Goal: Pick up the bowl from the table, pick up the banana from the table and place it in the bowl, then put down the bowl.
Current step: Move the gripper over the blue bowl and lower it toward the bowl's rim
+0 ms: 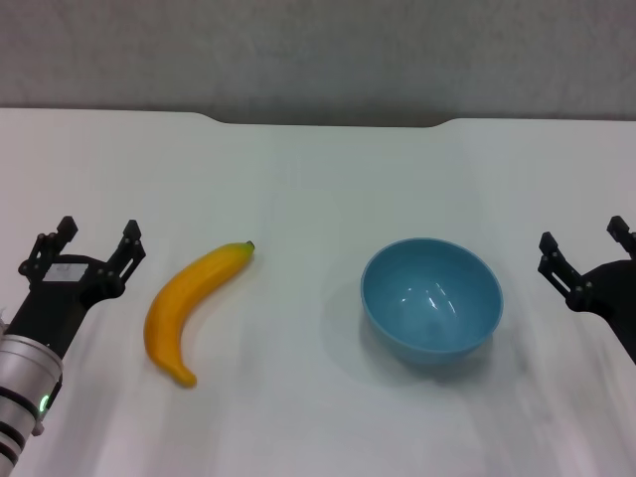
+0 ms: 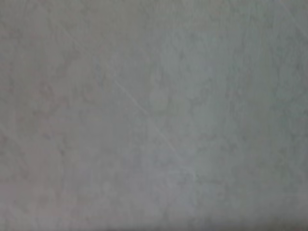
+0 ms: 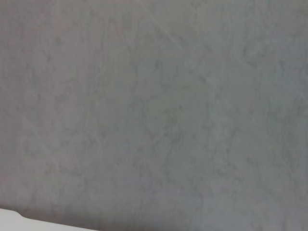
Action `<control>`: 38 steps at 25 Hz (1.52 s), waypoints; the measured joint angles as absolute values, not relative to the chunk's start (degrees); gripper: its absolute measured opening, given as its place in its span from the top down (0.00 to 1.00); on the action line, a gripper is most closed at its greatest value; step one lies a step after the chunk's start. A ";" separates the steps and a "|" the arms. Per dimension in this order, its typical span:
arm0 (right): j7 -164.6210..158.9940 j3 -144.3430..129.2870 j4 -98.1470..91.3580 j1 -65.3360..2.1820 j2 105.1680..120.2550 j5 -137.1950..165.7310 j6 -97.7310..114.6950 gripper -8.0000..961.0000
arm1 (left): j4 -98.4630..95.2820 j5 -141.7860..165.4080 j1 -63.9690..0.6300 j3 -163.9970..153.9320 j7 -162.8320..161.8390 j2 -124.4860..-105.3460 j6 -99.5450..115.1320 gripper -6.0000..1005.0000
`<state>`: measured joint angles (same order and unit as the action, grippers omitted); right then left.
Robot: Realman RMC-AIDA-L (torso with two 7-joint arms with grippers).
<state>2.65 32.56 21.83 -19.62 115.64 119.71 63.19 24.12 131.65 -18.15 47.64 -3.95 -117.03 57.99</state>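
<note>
The right claw (image 1: 586,248) hovers with fingers spread wide and empty; the bowl (image 1: 431,296) stands upright on the desk (image 1: 318,169) near its inner side. Best approach: pinch the rim's near wall squarely. The left claw (image 1: 97,243), also wide and empty, has the banana (image 1: 189,306) just beside it, lying flat. Both wrist views show only a blurred grey surface, probably wall.

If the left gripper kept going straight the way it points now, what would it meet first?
Probably the grey wall: the open left gripper points toward the far edge of the white table, passing left of the curved yellow banana; depth is unclear.
</note>
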 joint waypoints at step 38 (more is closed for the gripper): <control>18.80 72.80 67.71 -11.46 114.90 140.50 -15.69 0.07 | 70.14 144.57 -2.69 71.51 10.02 -116.24 7.66 0.17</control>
